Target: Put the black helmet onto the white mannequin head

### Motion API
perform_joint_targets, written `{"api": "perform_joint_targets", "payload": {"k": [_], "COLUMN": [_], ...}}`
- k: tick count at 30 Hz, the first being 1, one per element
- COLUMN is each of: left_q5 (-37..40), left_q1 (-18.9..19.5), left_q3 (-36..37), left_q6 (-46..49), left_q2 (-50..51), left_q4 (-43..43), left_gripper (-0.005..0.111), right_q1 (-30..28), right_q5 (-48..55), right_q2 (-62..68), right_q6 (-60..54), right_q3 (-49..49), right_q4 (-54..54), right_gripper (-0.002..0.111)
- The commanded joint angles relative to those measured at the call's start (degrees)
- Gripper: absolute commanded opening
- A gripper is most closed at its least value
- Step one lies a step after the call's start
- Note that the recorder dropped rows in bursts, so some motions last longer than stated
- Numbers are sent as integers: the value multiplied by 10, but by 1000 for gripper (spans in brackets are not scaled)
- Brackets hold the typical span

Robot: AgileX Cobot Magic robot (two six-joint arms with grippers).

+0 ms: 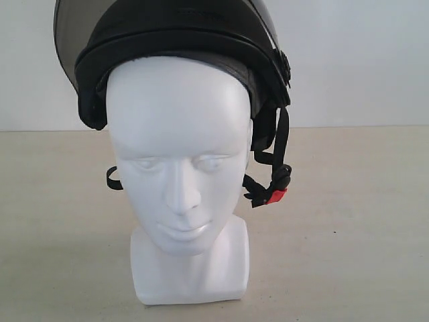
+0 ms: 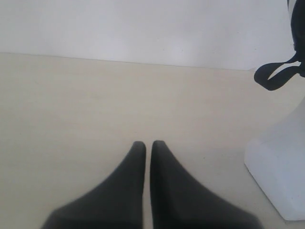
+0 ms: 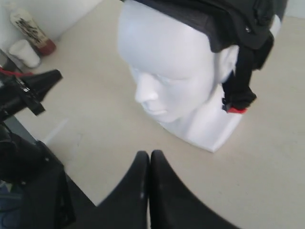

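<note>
The black helmet (image 1: 181,40) sits on top of the white mannequin head (image 1: 181,161), its visor raised and its chin straps hanging loose, with a red buckle tab (image 1: 277,196) beside the jaw. The right wrist view shows the white mannequin head (image 3: 176,81) wearing the black helmet (image 3: 224,19). My right gripper (image 3: 149,153) is shut and empty, a short way off the base. My left gripper (image 2: 148,143) is shut with nothing in it, over bare table beside the head's base (image 2: 281,167); a strap loop (image 2: 274,76) hangs above. Neither gripper shows in the exterior view.
The beige table (image 1: 348,235) runs back to a white wall. In the right wrist view a bottle (image 3: 28,29) and a white cup (image 3: 25,52) stand near the table's edge, with dark equipment (image 3: 24,90) beyond that edge.
</note>
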Motion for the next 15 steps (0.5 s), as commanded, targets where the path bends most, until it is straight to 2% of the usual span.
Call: {"api": "perform_joint_targets", "payload": {"k": [1, 4, 7, 9, 11, 15], "left_q5": [0, 0, 0, 0, -19, -167], "left_q1": [2, 2, 2, 2, 2, 2], "left_q3": [2, 2, 2, 2, 2, 2], "left_q6": [2, 2, 13, 88, 108, 34], "left_q2": [-2, -2, -2, -2, -2, -2], "left_q4": [1, 1, 8, 95, 134, -44], "left_gripper": [4, 4, 4, 4, 4, 4], "right_q1": [0, 0, 0, 0, 0, 0], "right_q5": [69, 20, 48, 58, 58, 69], "right_q2": [62, 66, 65, 65, 65, 65], "right_q6": [8, -5, -8, -8, -8, -7], "right_q3": [-61, -65, -65, -65, -65, -65], "right_q4": [-28, 14, 21, 19, 19, 15], "right_gripper": [0, 0, 0, 0, 0, 0]}}
